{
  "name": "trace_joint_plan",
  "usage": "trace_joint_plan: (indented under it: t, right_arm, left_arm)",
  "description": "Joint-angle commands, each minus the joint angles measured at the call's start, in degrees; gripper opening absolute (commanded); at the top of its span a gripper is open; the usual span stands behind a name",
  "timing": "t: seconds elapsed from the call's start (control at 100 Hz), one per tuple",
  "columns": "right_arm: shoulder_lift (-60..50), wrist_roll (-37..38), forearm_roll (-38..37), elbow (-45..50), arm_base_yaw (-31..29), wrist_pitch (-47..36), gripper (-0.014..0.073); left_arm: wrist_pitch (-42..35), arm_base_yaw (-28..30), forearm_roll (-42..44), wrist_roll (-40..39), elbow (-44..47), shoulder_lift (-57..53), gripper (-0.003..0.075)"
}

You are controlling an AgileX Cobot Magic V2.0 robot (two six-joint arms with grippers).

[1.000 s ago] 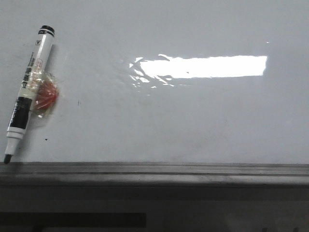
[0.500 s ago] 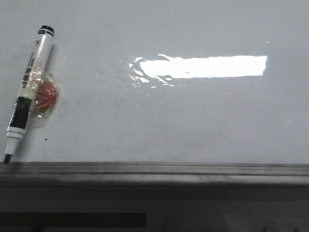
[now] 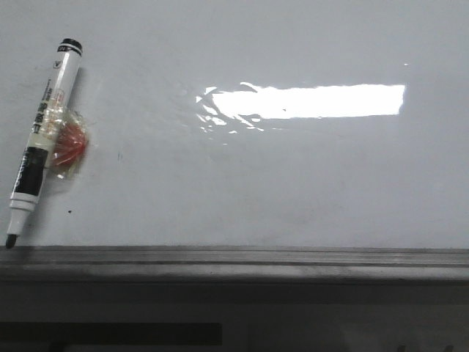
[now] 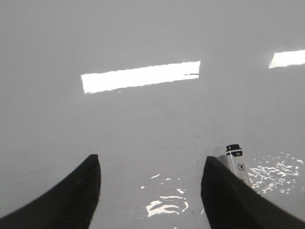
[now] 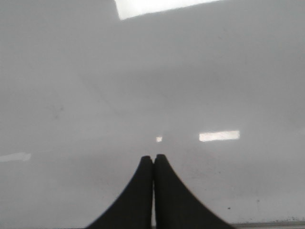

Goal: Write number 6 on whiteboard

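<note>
The whiteboard (image 3: 293, 183) was seen filling most of the front view, glossy and white, with a bright rectangular glare (image 3: 308, 101) above its middle and a grey metal edge rail (image 3: 234, 260) running along its near side. No drawn digit could be made out on the board; only a few tiny dark specks were visible on the surface.

A marker (image 3: 42, 139) was lying flat on the board at the far left, slanted, with its uncapped black tip (image 3: 11, 239) at the edge rail and its black end pointed away from the rail. A crumpled bit of clear wrap with something red inside (image 3: 69, 147) was seen touching the marker's barrel at about mid-length, on the side toward the board's centre. What the red thing was could not be told.

In the left wrist view, the left gripper (image 4: 150, 191) was held wide apart above the board, nothing between its dark fingers (image 4: 71, 200). The end of the marker (image 4: 236, 160) was seen just beside one finger, partly hidden behind it.

In the right wrist view, the right gripper (image 5: 153, 191) was pressed closed, its two fingertips touching with nothing held, over bare board (image 5: 143, 86). A strip of the rail was just visible at the lower corner.
</note>
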Motion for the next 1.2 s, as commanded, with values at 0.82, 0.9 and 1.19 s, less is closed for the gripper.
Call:
trace_joint_plan:
  t: [0.82,0.9,1.19]
  right_arm:
    - [1.1,-0.1,-0.2,-1.6,0.1,-4.0,-0.0064]
    - [1.1,-0.1,-0.2,-1.6,0.1,-4.0,-0.0064]
    - [1.1,-0.1,-0.2,-1.6,0.1,-4.0,-0.0064]
  left_arm:
    - [-1.3,-9.6,32.5,-36.0,-3.0,1.0,0.0430]
    - [-3.1,-12.9,40.7,-44.0,-3.0,1.0,0.0430]
    - [-9.3,-27.6,67.0,-66.8,-2.8,1.0,0.0430]
